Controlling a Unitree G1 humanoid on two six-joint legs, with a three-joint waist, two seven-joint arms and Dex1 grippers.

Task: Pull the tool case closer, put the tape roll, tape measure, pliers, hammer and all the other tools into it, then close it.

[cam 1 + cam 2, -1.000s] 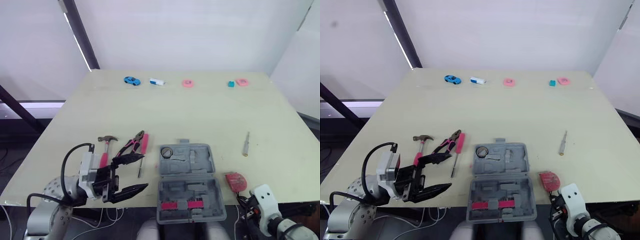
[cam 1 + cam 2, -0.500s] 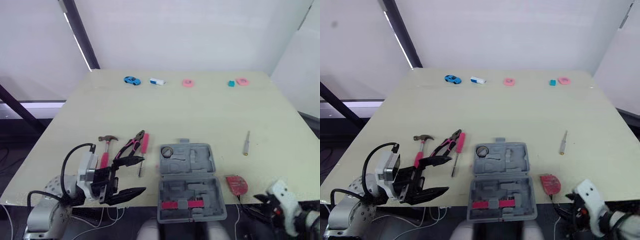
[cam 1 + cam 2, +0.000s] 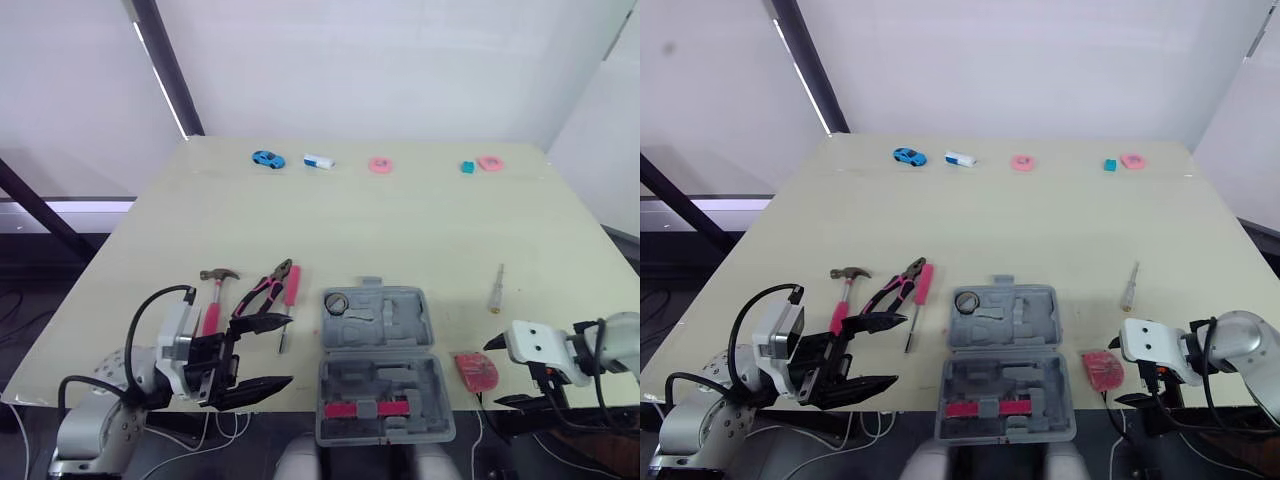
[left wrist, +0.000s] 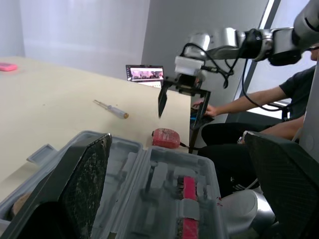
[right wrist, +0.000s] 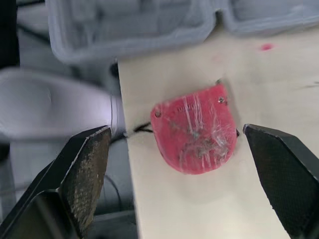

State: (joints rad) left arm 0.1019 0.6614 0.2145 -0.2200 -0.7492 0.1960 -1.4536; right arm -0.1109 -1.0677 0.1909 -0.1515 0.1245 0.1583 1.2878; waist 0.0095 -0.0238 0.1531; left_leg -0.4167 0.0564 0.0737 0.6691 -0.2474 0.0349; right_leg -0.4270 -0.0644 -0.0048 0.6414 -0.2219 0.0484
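The grey tool case lies open at the table's near edge, with a dark tape roll in its far left corner. To its left lie the hammer, the pink-handled pliers and a pink screwdriver. My left gripper hangs open just in front of them, holding nothing. The red tape measure sits right of the case. My right gripper is open beside it, and its fingers stand either side of the tape measure. A small screwdriver lies farther back.
Along the far edge sit a blue toy car, a white and blue block, two pink pieces and a teal block. In the left wrist view, a seated person is just past the table's right edge.
My right arm has come up from below the table's near edge to the tape measure, and its gripper has opened. The left gripper has barely moved.
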